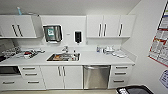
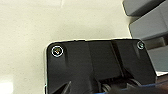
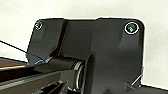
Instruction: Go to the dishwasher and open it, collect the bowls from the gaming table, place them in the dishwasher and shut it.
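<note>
Below the sink (image 1: 63, 57) and just to its right, the dishwasher (image 1: 96, 76) sits shut under the counter, bar handle (image 1: 96, 67) horizontal along its top edge; nearer arm undetermined, both claws' state cannot be told.

White kitchen worktop (image 1: 87, 59) along the back wall.
Set with a steel sink basin (image 1: 63, 57) near the middle; cluttered with mixed dishes (image 1: 26, 53) towards the left, white crockery (image 1: 113, 51) towards the right.
</note>
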Robot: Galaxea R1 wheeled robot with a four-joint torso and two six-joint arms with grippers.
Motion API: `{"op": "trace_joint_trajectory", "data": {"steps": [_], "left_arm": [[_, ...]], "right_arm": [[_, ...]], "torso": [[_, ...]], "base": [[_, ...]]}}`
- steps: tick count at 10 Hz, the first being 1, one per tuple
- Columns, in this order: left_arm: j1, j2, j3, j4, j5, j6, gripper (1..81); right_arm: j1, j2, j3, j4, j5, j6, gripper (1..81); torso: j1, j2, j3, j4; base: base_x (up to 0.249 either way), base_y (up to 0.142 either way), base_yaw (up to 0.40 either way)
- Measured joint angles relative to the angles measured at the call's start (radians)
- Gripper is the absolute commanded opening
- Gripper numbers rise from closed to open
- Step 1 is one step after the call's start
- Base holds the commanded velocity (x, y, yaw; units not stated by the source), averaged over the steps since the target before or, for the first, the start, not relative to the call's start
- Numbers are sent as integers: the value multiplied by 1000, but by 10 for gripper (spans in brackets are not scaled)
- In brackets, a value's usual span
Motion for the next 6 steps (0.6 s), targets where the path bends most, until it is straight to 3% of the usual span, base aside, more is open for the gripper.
{"op": "trace_joint_trajectory", "data": {"steps": [6], "left_arm": [[-1,0,0,0,0,0,811]], "right_arm": [[3,0,-2,0,0,0,811]], "torso": [[0,0,0,0]], "base": [[100,0,0]]}}
